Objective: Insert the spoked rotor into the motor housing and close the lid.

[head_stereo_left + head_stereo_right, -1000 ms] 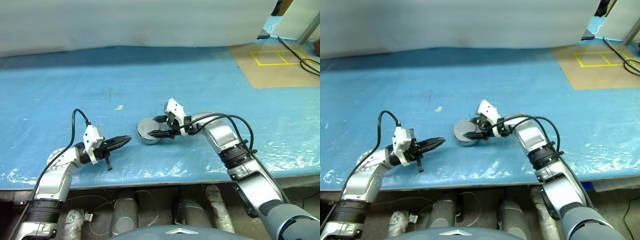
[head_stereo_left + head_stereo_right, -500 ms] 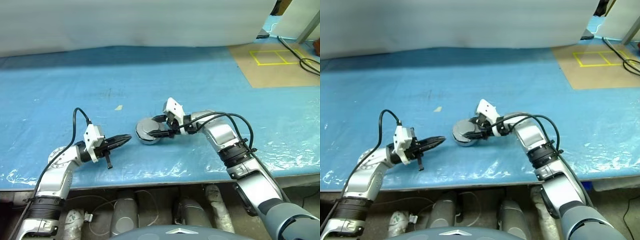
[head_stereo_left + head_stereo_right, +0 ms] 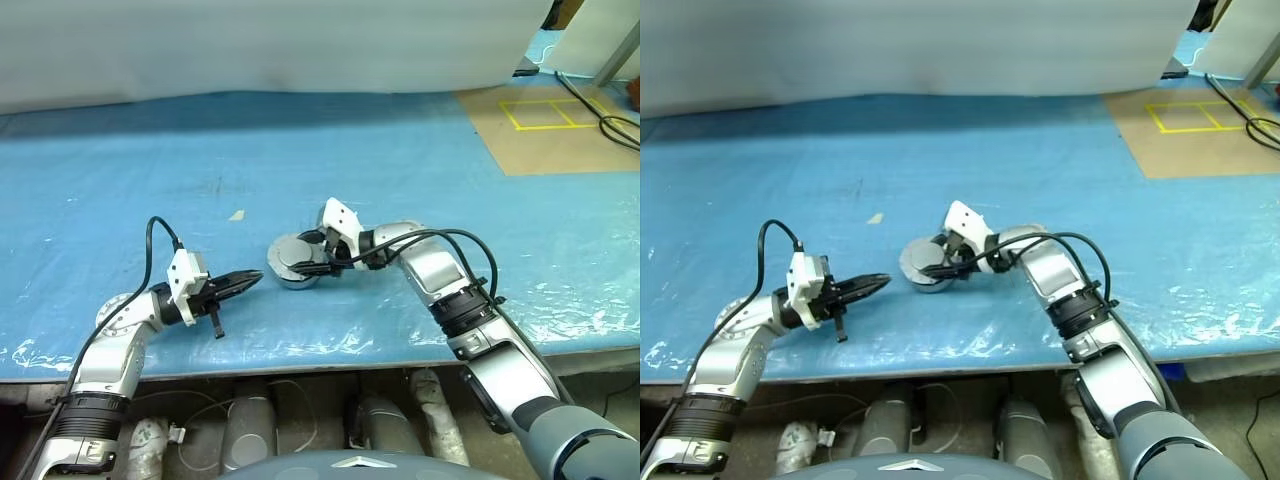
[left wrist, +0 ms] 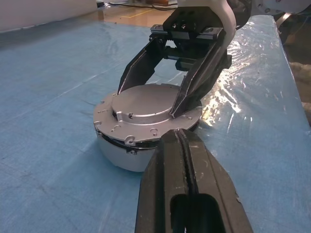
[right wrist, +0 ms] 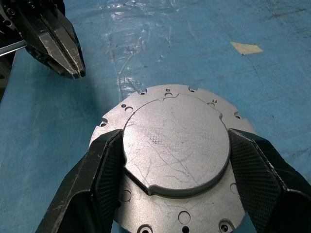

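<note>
The grey motor housing [image 3: 291,278] stands on the blue table, a little left of the middle near the front. The lid [image 5: 176,143] lies on it, plain grey face up. My right gripper [image 5: 175,145] reaches in from the right and is shut on the lid's raised centre, one finger [image 4: 138,65] pressed to each side. My left gripper [image 3: 254,276] is shut and empty, pointing at the housing from a short gap to its left. The spoked rotor is hidden.
Crinkled blue plastic sheet [image 3: 150,150] covers the table, whose front edge [image 3: 300,350] runs just below both grippers. A scrap of tape [image 3: 238,214] lies behind the left gripper. A brown board with yellow tape squares [image 3: 560,125] and black cables [image 3: 612,125] lie far right.
</note>
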Tool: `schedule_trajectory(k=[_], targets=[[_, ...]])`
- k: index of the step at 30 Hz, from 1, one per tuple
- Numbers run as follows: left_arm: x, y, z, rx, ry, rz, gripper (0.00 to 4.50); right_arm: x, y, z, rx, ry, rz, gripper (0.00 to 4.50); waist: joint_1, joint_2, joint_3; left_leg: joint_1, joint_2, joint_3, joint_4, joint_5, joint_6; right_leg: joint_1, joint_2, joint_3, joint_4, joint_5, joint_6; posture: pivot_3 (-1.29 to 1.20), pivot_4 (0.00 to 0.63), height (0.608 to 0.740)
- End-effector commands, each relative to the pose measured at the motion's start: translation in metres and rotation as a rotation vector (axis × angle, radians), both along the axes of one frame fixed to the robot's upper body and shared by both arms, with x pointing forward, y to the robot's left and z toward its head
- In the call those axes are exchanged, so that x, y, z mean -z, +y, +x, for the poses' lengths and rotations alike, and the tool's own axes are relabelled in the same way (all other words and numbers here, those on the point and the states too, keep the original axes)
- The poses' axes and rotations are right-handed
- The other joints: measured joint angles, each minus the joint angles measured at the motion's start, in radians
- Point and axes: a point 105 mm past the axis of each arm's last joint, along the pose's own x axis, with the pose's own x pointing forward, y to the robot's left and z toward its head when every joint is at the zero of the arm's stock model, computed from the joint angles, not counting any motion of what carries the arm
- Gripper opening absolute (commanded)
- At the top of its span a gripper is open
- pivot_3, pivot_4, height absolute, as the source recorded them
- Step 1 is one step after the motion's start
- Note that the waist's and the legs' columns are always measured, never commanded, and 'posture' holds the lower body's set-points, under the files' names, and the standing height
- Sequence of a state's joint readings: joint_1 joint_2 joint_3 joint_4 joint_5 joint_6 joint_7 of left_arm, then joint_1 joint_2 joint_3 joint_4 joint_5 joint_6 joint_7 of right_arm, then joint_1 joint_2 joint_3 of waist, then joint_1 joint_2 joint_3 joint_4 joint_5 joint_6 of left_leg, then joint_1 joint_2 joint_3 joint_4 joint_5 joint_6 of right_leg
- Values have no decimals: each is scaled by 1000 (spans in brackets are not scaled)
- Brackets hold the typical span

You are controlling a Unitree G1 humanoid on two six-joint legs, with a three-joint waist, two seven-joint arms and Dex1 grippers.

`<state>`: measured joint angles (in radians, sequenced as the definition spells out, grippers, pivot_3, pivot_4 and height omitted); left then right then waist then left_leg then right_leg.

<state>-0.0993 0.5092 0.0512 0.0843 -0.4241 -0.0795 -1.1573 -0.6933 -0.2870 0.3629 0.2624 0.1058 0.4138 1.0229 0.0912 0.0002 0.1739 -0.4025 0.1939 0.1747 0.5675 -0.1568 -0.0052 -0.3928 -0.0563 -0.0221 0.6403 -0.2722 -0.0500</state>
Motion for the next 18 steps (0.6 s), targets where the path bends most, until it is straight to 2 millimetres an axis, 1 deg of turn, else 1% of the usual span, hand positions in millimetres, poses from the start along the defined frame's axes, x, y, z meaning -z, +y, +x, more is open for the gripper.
schedule_trajectory(k=[1,6,9,16,18], targets=[[-5,1,0,3,-32,0,0,0,-1,3,2,-48,-17,2952,0,0,0,0,0,0,0,0,0,0,0,0,0,0,0,0,150,740],[-6,-1,0,5,-35,-4,0,20,-13,5,3,-59,-99,2952,0,0,0,1,0,0,0,0,0,1,0,0,0,0,0,0,150,740],[-6,-1,1,5,-36,-4,0,25,-17,6,6,-59,-111,2952,0,0,0,4,0,0,0,0,0,4,0,0,0,0,0,0,150,740],[-4,-1,2,8,-35,-4,0,45,-26,9,42,-11,-154,2952,1,0,0,15,-2,1,-2,-1,1,12,-2,2,0,0,0,0,150,740],[-4,-1,3,9,-36,-5,0,55,-33,12,75,19,-199,2952,1,0,0,21,-2,1,-4,-3,4,16,-2,3,-1,0,0,0,150,740]])
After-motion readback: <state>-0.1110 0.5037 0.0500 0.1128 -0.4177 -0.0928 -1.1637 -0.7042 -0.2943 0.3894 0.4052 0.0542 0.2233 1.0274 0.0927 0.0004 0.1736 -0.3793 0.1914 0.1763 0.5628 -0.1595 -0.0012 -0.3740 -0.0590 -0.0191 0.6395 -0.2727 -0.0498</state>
